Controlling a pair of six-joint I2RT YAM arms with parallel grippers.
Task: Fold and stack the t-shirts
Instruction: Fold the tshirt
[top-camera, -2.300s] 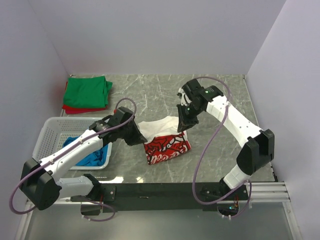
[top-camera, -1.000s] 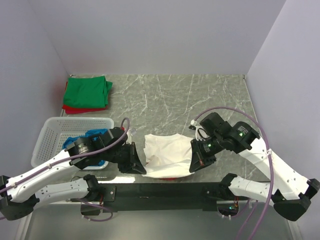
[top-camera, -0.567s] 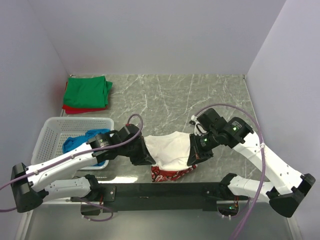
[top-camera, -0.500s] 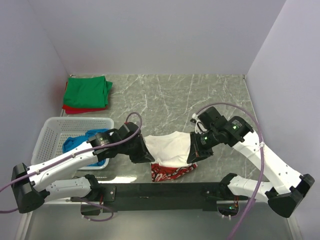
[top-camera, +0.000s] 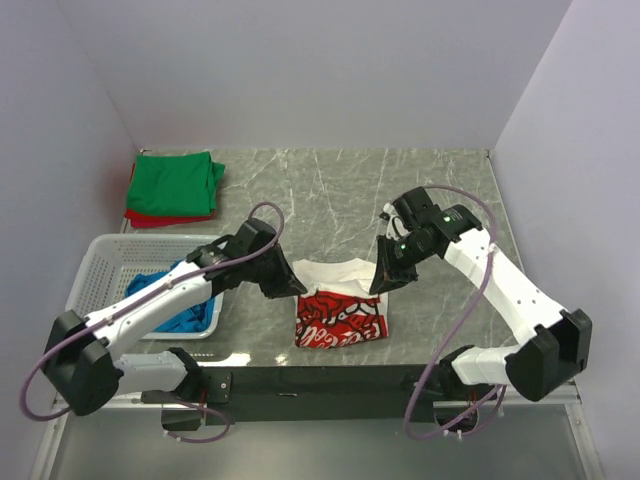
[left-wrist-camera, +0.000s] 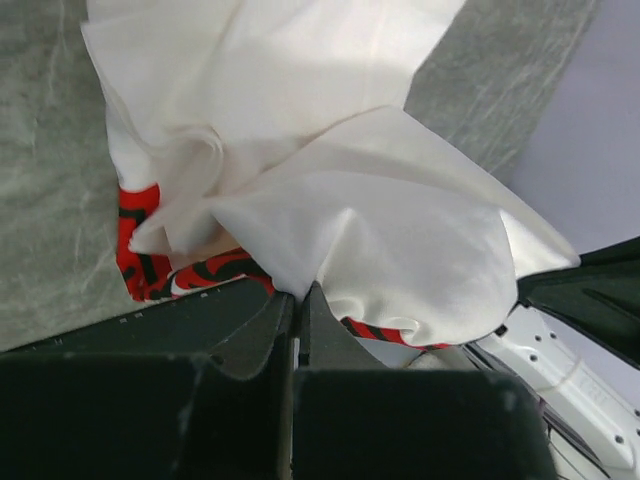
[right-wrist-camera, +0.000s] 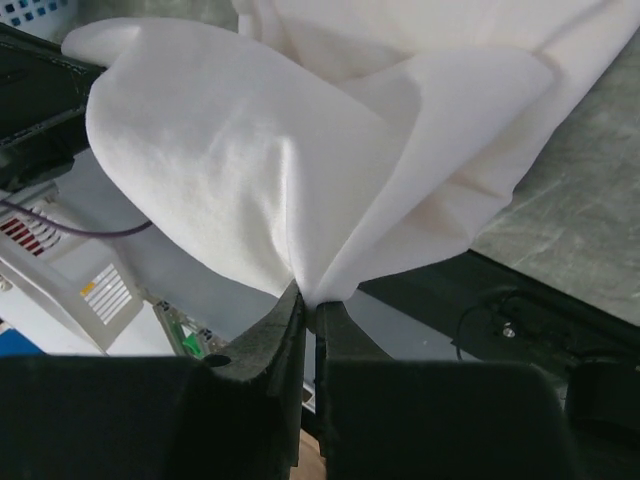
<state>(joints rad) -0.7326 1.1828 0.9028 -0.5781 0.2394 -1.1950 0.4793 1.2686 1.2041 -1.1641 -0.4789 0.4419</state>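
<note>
The white t-shirt (top-camera: 338, 274) is held spread between the two pincers over the near middle of the bench (top-camera: 330, 190). Its red print shows in a broad panel, and its white lettering can be partly read. The left pincer (left-wrist-camera: 297, 303) is closed tight on a fold of its white cloth, and the right pincer (right-wrist-camera: 308, 300) likewise; both pairs of tips show. At the far left, the green t-shirt (top-camera: 175, 182) covers most of the red t-shirt (top-camera: 136, 216). The blue t-shirt (top-camera: 190, 312) sits in the basket (top-camera: 98, 268), partly behind the left arm.
</note>
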